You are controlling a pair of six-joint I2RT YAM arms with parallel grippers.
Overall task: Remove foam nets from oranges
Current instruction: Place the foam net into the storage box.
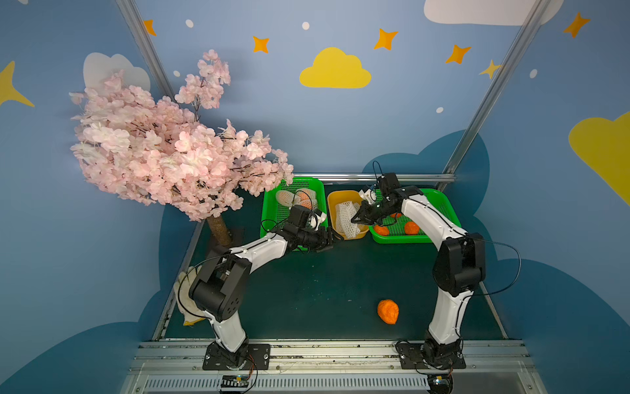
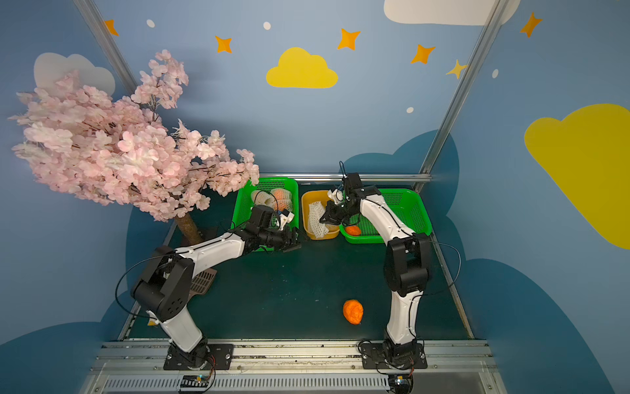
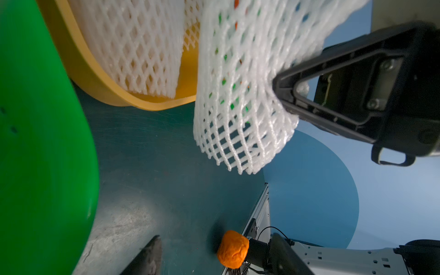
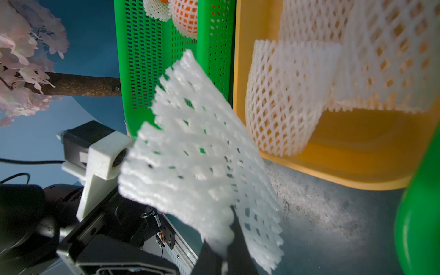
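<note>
One foam net [image 4: 197, 171] is being pinched at its edge by the right gripper [image 1: 356, 220], with the jaws pressed together on the mesh. The net is being held clear of the mat, hanging limp at the near side of the yellow tub [image 1: 332, 204]; whether it is fully over the tub cannot be told. More empty nets [image 1: 344, 221] are being kept in the tub, piled and leaning on its wall. The left gripper [image 1: 327, 238] is being held with its jaws spread and nothing between them, low over the dark mat [image 1: 324, 290], just off the near corner of the left green basket [image 1: 269, 211] and beside the tub. In the left wrist view its fingers [image 3: 147, 257] are being shown well apart. Netted oranges [image 1: 300, 199] are being stored in the left green basket, at its far end. Bare oranges [image 1: 411, 228] are being collected in the right green basket [image 1: 443, 204], at its near end, partly hidden by the right arm. One loose orange [image 1: 388, 311] is being left on the mat, well apart from the baskets, near the right arm's base.
</note>
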